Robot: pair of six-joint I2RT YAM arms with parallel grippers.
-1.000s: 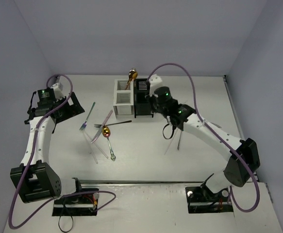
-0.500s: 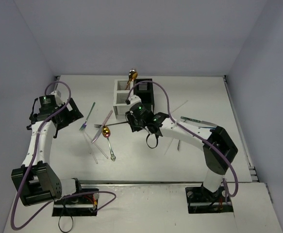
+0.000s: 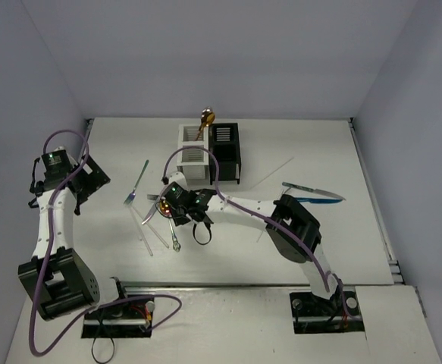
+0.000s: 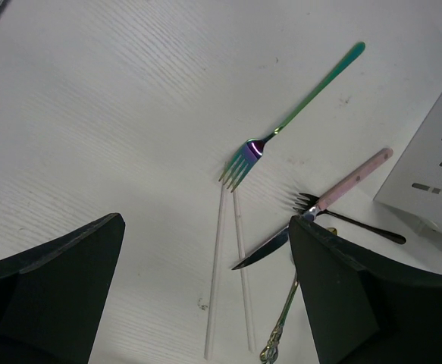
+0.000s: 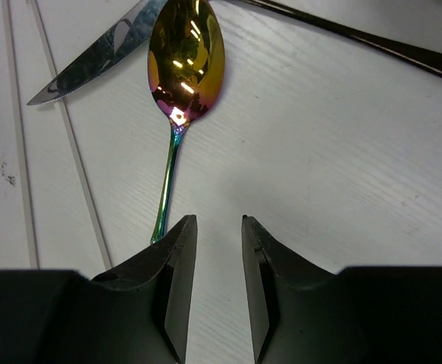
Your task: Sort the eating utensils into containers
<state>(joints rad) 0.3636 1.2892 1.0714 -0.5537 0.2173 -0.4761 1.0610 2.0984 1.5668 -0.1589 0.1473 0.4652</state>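
Right pincer [image 5: 211, 254]: has swung over from the containers to the scattered utensils; jaws narrowly parted, gripping nothing.
Gold spoon [image 5: 186, 61]: flat on the desk [image 3: 281, 243], handle just beside one jaw; likely the next pick.
Left pincer [image 4: 205, 265]: wide apart, empty, drawn back leftward.
Containers [image 3: 205, 155]: beyond, a gold utensil [image 3: 205, 118] already standing in them.

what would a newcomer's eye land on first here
First the rainbow-gold spoon, gleaming on the table just ahead of the right hand, its jaws narrowly parted with nothing between them. Then the white caddy and black caddy at the back centre, a golden spoon upright in the white one, and the teal fork before the wide-open left hand.
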